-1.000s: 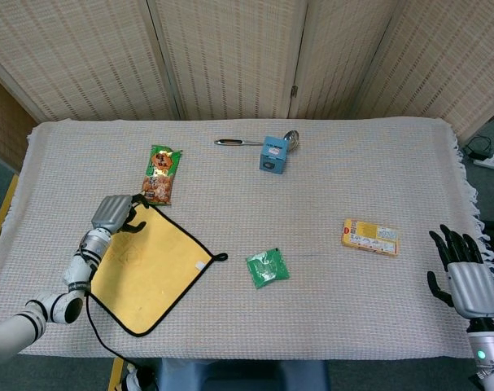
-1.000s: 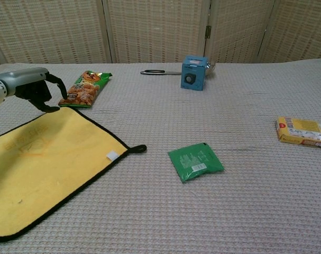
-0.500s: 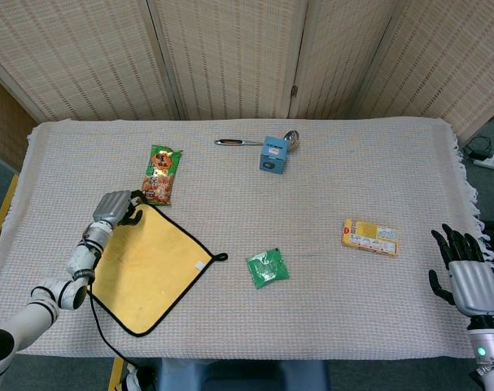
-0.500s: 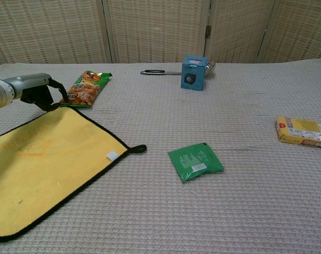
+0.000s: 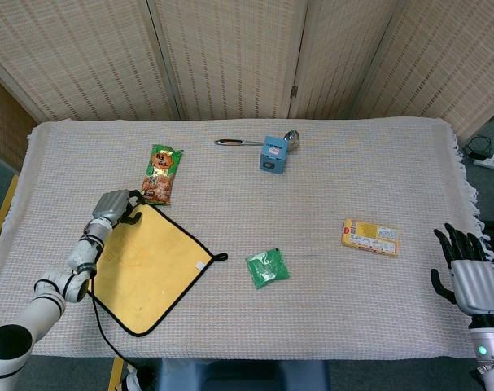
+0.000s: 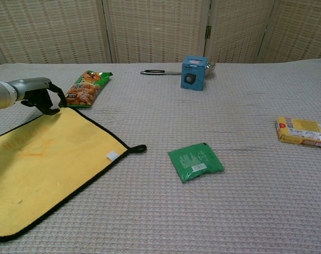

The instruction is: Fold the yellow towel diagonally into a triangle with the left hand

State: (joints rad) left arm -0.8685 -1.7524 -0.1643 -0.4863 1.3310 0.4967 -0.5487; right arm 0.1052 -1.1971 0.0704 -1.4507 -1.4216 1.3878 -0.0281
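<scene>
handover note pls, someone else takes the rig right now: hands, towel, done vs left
Left hand: at the far corner of the yellow towel, fingers curled down onto the black edge; whether it actually grips the corner is unclear.
Right hand: open, over the table's right edge, holding nothing.
Towel: flat and unfolded at front left, hanging loop pointing toward the green packet. Snack bag lies just beyond the corner under the hand.
Done: hand at the corner.
Left: secure the corner, lift it, carry it to the opposite near corner to form the triangle.
</scene>
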